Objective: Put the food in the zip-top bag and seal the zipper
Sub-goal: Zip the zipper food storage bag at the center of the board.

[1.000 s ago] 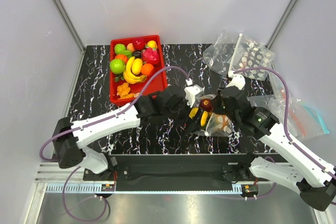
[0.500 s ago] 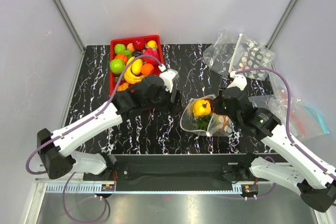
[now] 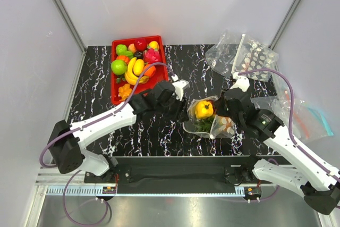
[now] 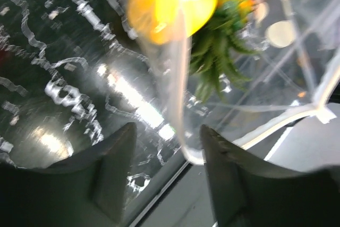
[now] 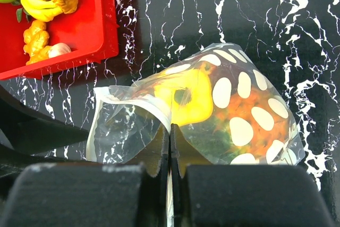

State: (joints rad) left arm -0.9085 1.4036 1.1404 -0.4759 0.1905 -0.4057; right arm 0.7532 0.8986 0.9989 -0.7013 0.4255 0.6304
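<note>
The zip-top bag lies at the table's front middle, its mouth facing left and gaping. A yellow bell pepper sits in the mouth. The pineapple lies deeper in, with its green leaves showing. My right gripper is shut on the zipper at the bag's upper rim. My left gripper is at the mouth's left edge. Its jaws are apart, one on each side of the curled rim, which lies close to the right finger.
A red tray with several toy fruits stands at the back left, just behind my left arm. Spare clear bags lie at the back right and along the right edge. The bag lies near the table's front edge.
My left gripper drew back from the bag toward the tray, leaving the pepper inside. It then returned to the bag's mouth with its jaws narrower. The right gripper has kept its hold.
</note>
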